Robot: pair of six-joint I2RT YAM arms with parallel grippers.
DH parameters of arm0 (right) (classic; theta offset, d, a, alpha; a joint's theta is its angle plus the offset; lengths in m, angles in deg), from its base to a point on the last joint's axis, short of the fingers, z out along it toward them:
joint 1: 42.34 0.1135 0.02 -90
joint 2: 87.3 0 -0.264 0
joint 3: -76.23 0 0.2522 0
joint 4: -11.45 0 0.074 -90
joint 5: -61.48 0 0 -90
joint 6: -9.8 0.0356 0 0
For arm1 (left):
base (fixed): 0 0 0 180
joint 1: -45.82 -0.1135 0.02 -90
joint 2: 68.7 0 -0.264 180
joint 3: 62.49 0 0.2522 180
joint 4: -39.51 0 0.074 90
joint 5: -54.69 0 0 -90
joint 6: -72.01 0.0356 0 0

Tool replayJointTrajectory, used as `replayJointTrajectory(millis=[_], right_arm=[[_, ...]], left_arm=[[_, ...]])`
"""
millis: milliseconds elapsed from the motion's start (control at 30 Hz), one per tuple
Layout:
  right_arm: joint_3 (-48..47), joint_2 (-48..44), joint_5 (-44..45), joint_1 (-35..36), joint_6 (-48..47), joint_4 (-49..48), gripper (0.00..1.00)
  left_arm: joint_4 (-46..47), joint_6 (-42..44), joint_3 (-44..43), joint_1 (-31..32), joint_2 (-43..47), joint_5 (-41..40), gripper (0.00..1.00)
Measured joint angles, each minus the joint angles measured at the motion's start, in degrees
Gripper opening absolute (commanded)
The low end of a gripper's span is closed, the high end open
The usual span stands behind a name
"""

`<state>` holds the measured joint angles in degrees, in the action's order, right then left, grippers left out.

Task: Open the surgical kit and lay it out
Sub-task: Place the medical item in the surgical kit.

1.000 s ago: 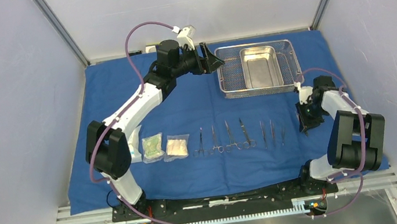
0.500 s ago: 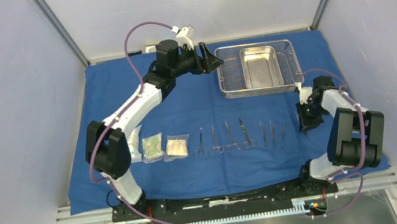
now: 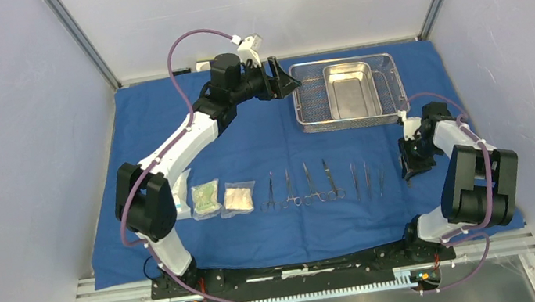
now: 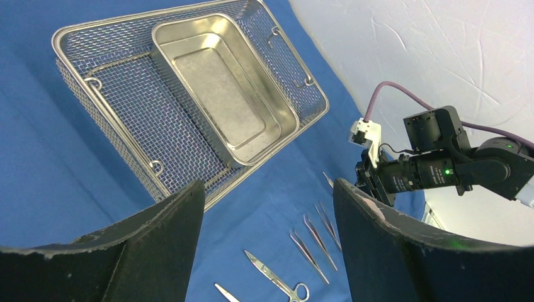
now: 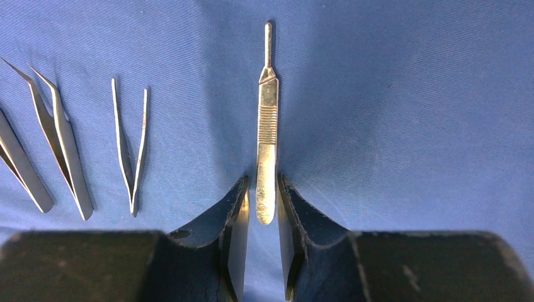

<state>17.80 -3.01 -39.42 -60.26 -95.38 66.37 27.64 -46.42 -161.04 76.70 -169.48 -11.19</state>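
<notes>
Top view, cloth: the large blue cloth wrap (image 3: 166,126) is spread flat under everything.
Top view, tray: the rectangular steel mesh tray (image 3: 312,125) sits at the far edge of the cloth, right of centre, with the shiny inner steel pan (image 3: 351,96) inside it.
Top view, instruments: the row of slim metal instruments (image 3: 309,185) lies nearer than the tray; ring-handled ones can be told apart from slim tweezers.
Top view, packets: the small clear packets (image 3: 206,199) lie near-left of the tray; one is half hidden behind the left arm.
Top view, left end effector (image 3: 284,77): just left of the tray.
Top view, right end effector (image 3: 413,166): nearer than the tray's right corner, jaws unreadable here.
Left wrist view, black fingers (image 4: 157,251): spread wide and released, framing the tray; the instruments are cut off at the bottom edge.
Right wrist view, flat ribbed steel handle (image 5: 267,126): it lies on the cloth between narrowly parted fingers (image 5: 233,239) with a sliver of gap each side, so it is released; the steel tweezers (image 5: 130,145) lie to its left, and further ones are cropped.
</notes>
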Motion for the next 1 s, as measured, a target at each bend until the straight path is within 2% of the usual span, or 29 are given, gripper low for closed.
replayJointTrajectory(millis=[267, 433, 700, 800, 867, 1000], right_arm=[[-0.2, 0.0, -0.1, 0.0, 0.0, 0.2, 0.3], [-1.7, 0.0, -0.5, 0.0, -0.2, 0.9, 0.46], [-7.1, -2.0, -1.7, 0.0, -1.0, 0.3, 0.8], [-10.1, -3.5, -2.6, 0.0, -1.1, -0.6, 0.87], [-12.5, -3.7, -3.1, 0.1, -1.0, -1.5, 0.9], [-17.3, -3.2, -3.7, 0.8, -1.0, -3.5, 0.97]], left_arm=[[0.0, 0.0, 0.0, 0.0, 0.0, 0.0, 0.81], [0.0, 0.0, 0.0, -0.1, 0.0, 0.0, 0.82], [-2.9, 2.6, 0.0, -1.8, 1.0, 0.0, 0.85], [-4.0, 3.8, 0.0, -2.9, 1.6, 0.0, 0.89], [-5.3, 4.4, 0.0, -3.9, 2.1, 0.0, 0.99], [-7.0, 5.6, 1.7, -6.5, 4.3, -0.1, 1.0]])
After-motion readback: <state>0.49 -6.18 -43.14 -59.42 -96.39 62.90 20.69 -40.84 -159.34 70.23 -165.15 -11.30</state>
